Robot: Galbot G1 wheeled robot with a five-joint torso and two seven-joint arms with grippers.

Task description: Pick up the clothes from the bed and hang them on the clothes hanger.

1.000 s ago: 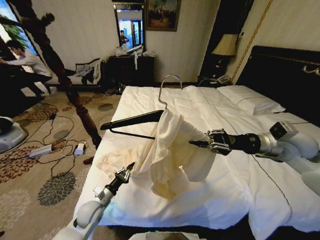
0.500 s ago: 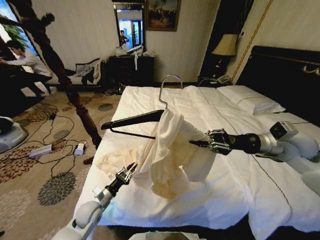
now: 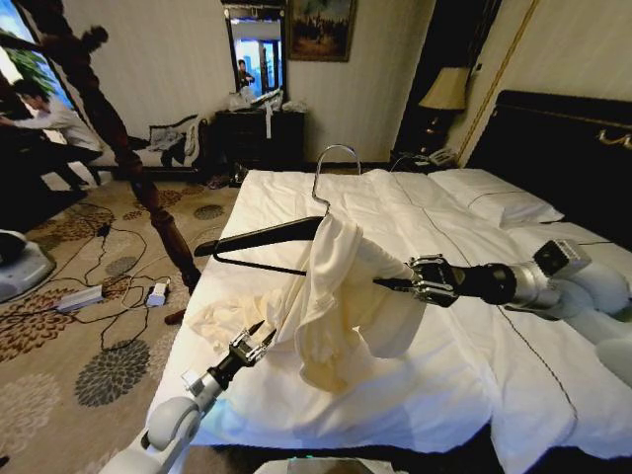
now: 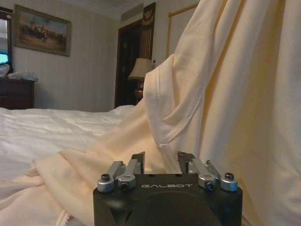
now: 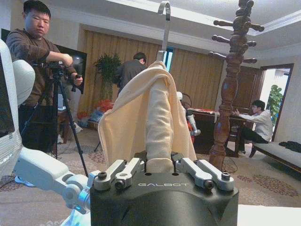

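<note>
Mid-hanging: right gripper [image 3: 380, 284] pinches clothes hanger [image 3: 259, 239] under draped clothes [image 3: 331, 296]; left gripper [image 3: 262, 335], fingers parted and empty, should grasp loose hem.

- The left gripper [image 3: 259, 338] has opened its fingers beside the hanging cream clothes [image 3: 331, 296].
- The clothes hanger's [image 3: 259, 237] dark free arm has swung slightly outward past the bed's left edge.
</note>
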